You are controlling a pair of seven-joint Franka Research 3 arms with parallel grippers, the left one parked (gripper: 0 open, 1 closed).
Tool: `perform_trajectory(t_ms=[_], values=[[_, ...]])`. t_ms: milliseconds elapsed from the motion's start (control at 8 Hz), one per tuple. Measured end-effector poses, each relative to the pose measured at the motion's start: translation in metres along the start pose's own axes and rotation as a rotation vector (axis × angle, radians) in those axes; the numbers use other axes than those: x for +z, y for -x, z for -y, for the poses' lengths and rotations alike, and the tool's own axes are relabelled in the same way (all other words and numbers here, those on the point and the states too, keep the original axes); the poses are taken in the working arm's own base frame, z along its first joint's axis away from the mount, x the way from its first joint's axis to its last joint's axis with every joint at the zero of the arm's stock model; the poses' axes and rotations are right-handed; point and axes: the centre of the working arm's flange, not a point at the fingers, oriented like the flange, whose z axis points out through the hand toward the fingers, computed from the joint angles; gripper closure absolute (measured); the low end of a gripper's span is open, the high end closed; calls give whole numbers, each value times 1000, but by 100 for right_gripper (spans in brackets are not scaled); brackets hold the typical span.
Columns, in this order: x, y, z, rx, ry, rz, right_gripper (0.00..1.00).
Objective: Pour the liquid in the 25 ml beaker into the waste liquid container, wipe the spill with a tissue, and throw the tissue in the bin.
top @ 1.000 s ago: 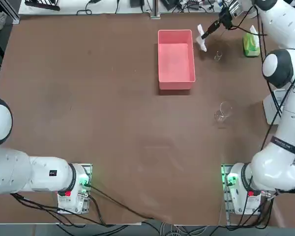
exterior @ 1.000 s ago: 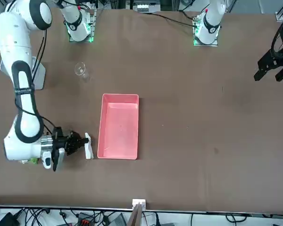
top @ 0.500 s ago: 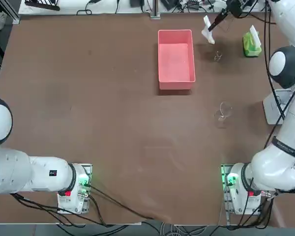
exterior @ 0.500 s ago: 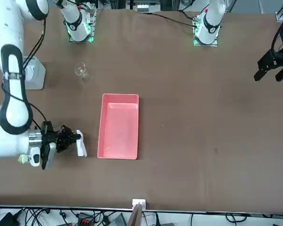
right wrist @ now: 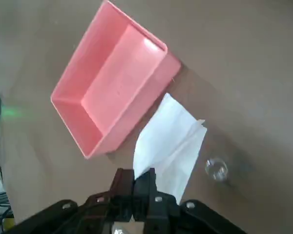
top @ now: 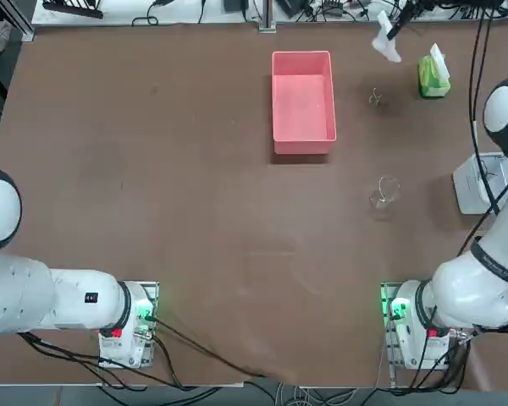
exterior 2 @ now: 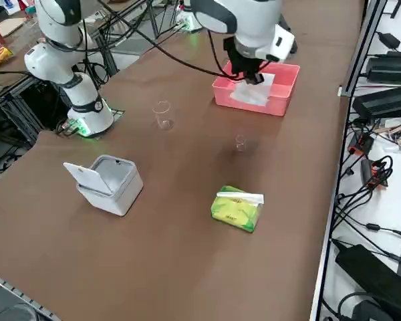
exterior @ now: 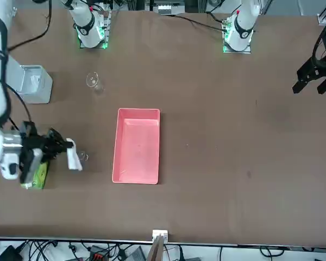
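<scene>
The robot's right hand [right wrist: 135,181] hangs above the brown tabletop [top: 195,186] with its fingers pinched together on a white tissue [right wrist: 170,146], which dangles free in the air (crumpled and folded, one corner caught in the grip). In the overhead view the tissue [top: 386,40] sits near the tabletop's far edge, between the waste liquid container [top: 303,101] and the yellow-green tissue pack [top: 433,76]. The pink container stands open and upright; nothing can be made out inside it. The 25 ml beaker [top: 375,96] stands upright on the tabletop, between the container and the pack, below the raised hand and apart from the tissue. A larger beaker [top: 383,192] stands well apart, nearer the robot. The light grey bin [exterior 2: 108,182] rests at the robot's right side of the tabletop, its lid tipped open.
</scene>
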Motion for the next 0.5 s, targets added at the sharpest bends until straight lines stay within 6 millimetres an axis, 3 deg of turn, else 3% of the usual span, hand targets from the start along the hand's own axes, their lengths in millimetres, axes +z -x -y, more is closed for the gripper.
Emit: perform_trajectory(t_ms=[250, 500], values=[[-26, 42, 0, 62, 67, 61, 97], [-40, 85, -5, 112, 121, 132, 97]])
